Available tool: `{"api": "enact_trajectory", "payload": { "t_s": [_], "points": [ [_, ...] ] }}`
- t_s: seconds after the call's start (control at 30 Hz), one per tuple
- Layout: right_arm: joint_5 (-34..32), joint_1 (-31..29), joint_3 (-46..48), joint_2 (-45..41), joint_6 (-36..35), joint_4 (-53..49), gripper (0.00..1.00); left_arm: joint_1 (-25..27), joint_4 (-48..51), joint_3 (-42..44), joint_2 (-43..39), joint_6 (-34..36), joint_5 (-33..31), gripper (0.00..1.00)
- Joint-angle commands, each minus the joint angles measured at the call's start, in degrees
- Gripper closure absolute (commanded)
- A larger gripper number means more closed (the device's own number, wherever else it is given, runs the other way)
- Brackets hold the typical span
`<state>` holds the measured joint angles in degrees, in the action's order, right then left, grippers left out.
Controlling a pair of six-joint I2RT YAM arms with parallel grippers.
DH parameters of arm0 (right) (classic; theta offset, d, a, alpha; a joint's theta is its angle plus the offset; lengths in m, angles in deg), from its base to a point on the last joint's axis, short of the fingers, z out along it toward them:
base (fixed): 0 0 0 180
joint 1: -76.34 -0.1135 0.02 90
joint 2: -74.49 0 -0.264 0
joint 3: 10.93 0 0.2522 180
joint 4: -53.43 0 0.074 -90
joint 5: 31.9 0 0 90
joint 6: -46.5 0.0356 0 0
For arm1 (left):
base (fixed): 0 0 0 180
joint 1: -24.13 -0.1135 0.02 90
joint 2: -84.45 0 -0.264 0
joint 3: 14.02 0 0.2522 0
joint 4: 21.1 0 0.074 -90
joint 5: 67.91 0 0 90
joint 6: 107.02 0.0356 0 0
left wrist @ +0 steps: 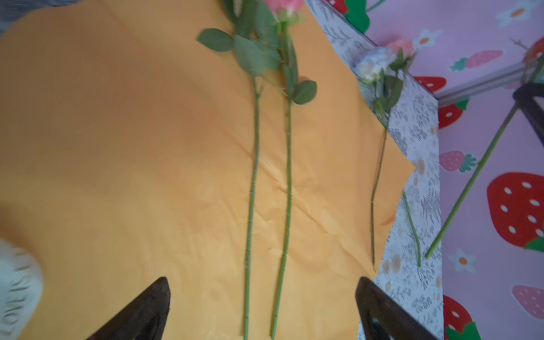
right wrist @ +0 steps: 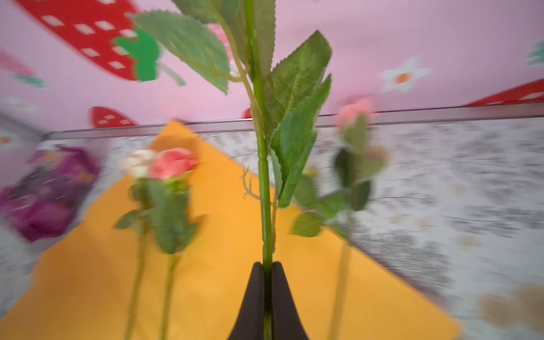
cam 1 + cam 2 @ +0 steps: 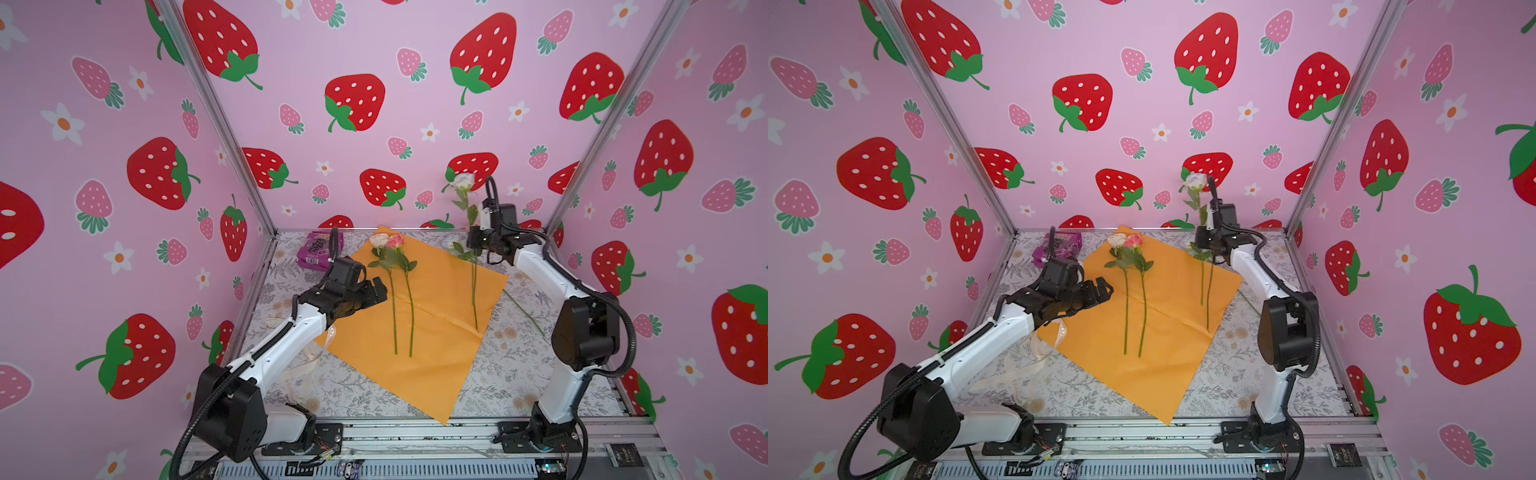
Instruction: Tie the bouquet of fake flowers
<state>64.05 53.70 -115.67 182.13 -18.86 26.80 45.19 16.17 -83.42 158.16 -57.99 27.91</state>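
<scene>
**Bouquet, unassembled and untied.** The orange paper [image 3: 436, 340] is lying flat and cornerwise on the middle of the table [image 3: 519, 374], with one corner reaching the back wall [image 3: 374, 104]. Two roses [image 3: 392, 259], one cream-headed and one pink-headed, are lying side by side on the paper's left half. Their heads are pointing toward the back wall and their stems are running parallel and close together.

A white rose [image 3: 463, 181] is standing upright above the paper's back right edge, its head raised well clear of the table. The right gripper [image 3: 473, 243] is pinching its stem below the leaves. In the right wrist view the two black fingers [image 2: 253, 300] are pressing together on that stem, with the lower length hanging free.

A further rose [image 1: 390, 88] is lying along the paper's right edge, and a bare stem [image 3: 524, 312] is lying on the table just beyond that edge.

The left gripper [image 3: 374, 293] is hovering over the paper's left edge with its jaws spread wide and holding nothing. In the left wrist view the stems of the two roses are running up between its fingers [image 1: 147, 309].

A purple packet [image 3: 318, 249] is sitting in the back left corner of the table, apart from the paper. A cream ribbon [image 3: 1038, 353] is lying loose on the table under the left arm, beside the paper's left corner.
</scene>
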Motion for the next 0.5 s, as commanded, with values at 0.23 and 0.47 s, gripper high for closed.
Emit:
{"api": "enact_trajectory", "payload": {
  "t_s": [0.23,0.47],
  "points": [
    [4.3,-8.4,-12.5,14.5,10.4,-3.1,1.00,-8.0,3.7,11.3,-14.3,-1.0,4.0,0.01],
    [7.1,-14.0,-10.1,19.4,16.0,0.9,1.00,-9.0,3.9,12.0,-14.4,-0.8,5.7,0.01]
  ]
}}
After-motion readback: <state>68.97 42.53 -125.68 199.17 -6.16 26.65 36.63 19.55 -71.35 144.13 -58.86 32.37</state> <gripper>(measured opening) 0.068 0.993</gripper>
